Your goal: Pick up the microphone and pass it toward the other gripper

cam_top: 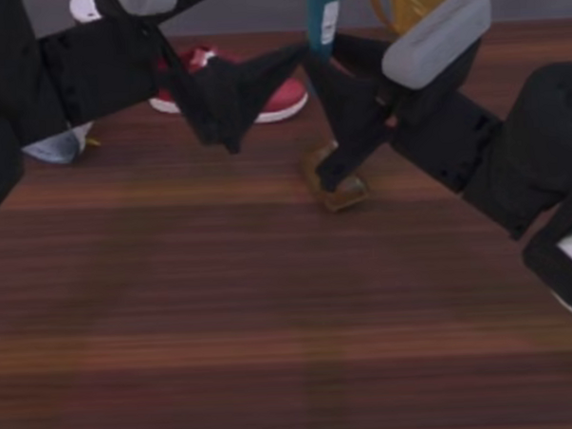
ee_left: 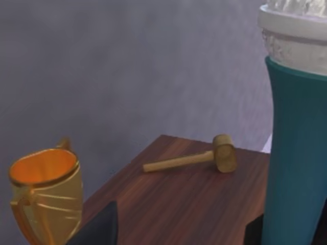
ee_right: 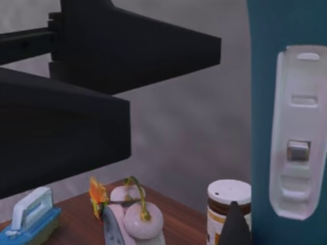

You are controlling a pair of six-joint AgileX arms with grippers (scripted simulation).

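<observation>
The microphone [cam_top: 322,21] stands upright in the air above the table's far middle, teal handle down and white head [ee_left: 299,35] up. Its white button strip [ee_right: 299,132] faces the right wrist view. My right gripper [cam_top: 332,68] reaches in from the right and is shut on the lower handle. One of its fingertips [ee_right: 235,224] shows right beside the teal. My left gripper [cam_top: 298,60] comes in from the left, open, its tips just short of the handle. Bare wood shows between its fingers [ee_left: 104,227], and the microphone [ee_left: 296,153] rises at the side of that gap.
A gold trophy [cam_top: 414,0] stands at the far edge right of the microphone. A red shoe [cam_top: 286,100] lies under the left arm. A wooden hammer [ee_left: 214,155] lies below the right gripper. A jar [ee_right: 227,201], a flower ornament [ee_right: 135,214] and a blue item [ee_right: 30,219] sit to the left.
</observation>
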